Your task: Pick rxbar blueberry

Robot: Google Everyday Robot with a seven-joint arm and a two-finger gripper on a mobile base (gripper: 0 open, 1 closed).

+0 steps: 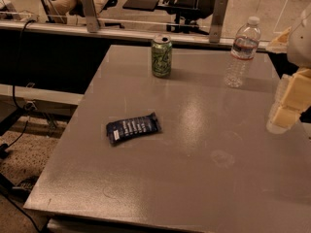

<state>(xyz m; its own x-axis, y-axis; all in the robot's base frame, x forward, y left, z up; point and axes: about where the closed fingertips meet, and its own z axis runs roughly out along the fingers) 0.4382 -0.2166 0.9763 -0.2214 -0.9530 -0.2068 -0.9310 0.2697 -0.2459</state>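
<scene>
Rows of white lettering on dark snack bar wrapper [133, 128], none readable, no legible words on green can [161, 56] or water bottle [241, 52], gripper [284, 113] at far right.

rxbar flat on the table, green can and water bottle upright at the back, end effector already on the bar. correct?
No. The end effector is at the right edge of the table, well apart from the rxbar blueberry. The can and bottle are as you say; camera view shows it.
</scene>
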